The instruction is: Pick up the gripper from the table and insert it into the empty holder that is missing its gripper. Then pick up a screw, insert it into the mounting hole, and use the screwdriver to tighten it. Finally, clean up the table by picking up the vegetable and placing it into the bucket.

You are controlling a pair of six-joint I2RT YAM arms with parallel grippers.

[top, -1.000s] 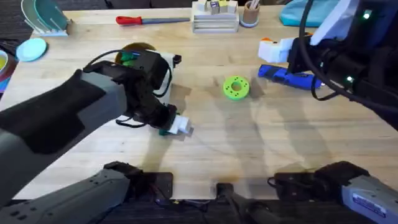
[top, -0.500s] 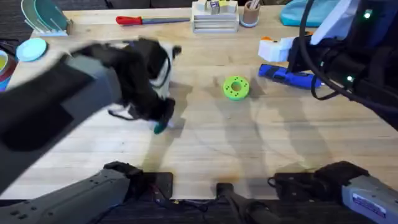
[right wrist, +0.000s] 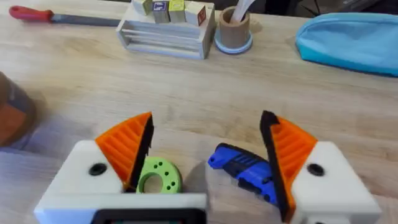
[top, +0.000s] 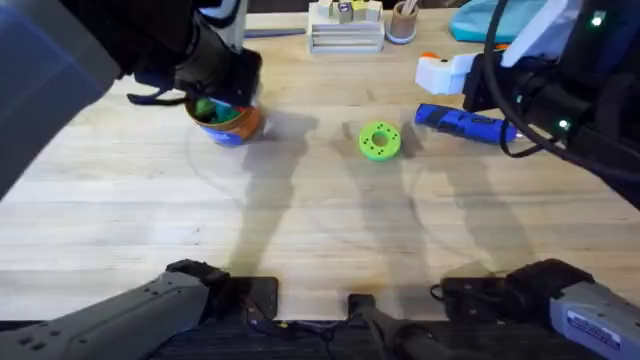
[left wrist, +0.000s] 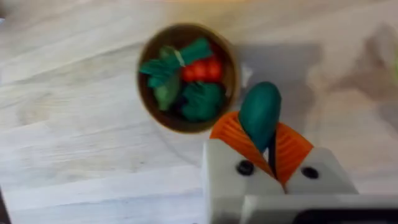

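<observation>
While its ribbed orange pads pinch the smooth, dark green oblong vegetable [left wrist: 260,115], the left gripper [left wrist: 264,146] hangs just beside the round wooden bucket [left wrist: 149,99], which already holds bunched green and red toy vegetables [left wrist: 186,84]. Over the pale wood-grain counter [top: 330,230], the right gripper [right wrist: 208,158] has its jaws spread wide, apparently above the blue cylindrical screwdriver [right wrist: 245,168] and perforated green disc [right wrist: 158,176].

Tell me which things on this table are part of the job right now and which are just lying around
In use: vegetable, held by the left gripper; bucket.
Lying about: screwdriver; green disc; red-handled tool; block rack; blue pouch.
</observation>
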